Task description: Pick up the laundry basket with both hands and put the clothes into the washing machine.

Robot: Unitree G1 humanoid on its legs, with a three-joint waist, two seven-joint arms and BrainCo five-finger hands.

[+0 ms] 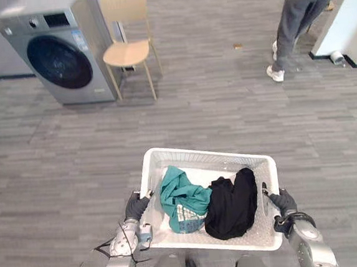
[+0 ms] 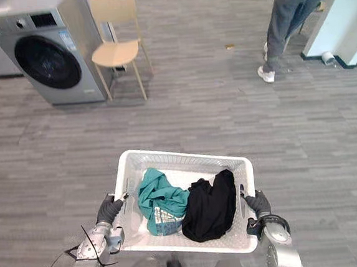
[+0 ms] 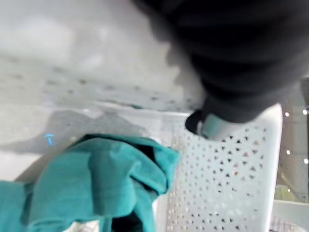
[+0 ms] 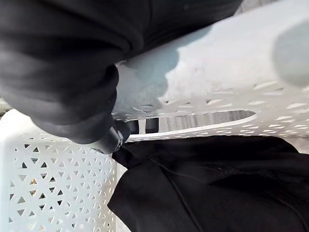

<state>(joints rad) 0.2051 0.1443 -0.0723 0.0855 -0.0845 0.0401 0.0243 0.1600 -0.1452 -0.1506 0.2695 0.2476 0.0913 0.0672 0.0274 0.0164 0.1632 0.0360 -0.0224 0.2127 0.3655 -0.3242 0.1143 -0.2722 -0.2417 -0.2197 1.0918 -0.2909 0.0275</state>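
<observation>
I have the laundry basket (image 1: 208, 153) close in front of the robot, between its 2 hands. It is a white plastic rectangle with walls perforated in small triangles, a solid rolled rim and a handle slot (image 4: 203, 121) in the end wall. Inside lie 2 garments: a crumpled teal one (image 1: 181, 199) toward the left end and a black one (image 1: 235, 206) toward the right, touching in the middle.

The left hand (image 1: 137, 206) is on the left short end and the right hand (image 1: 283, 202) on the right short end. In each wrist view, 1 dark-tipped finger (image 3: 207, 126) hooks over the rim into the basket, in the right view beside the slot (image 4: 113, 140). So I read both hands as clamped on the rim, with the rest of the fingers hidden.

The grey plank floor (image 1: 55, 157) lies open ahead of the basket's far edge and to both sides. The washing machine (image 1: 58, 50), grey with a dark round door, stands well apart, ahead and to the left. A beige chair (image 1: 127, 50) stands just beside it on its right. A person (image 1: 299, 16) in grey trousers and white shoes stands far ahead on the right, near a white wall base (image 1: 351, 31).

The basket's long axis runs left to right across the robot's front, slightly skewed with the right end nearer. Its open top faces up.
</observation>
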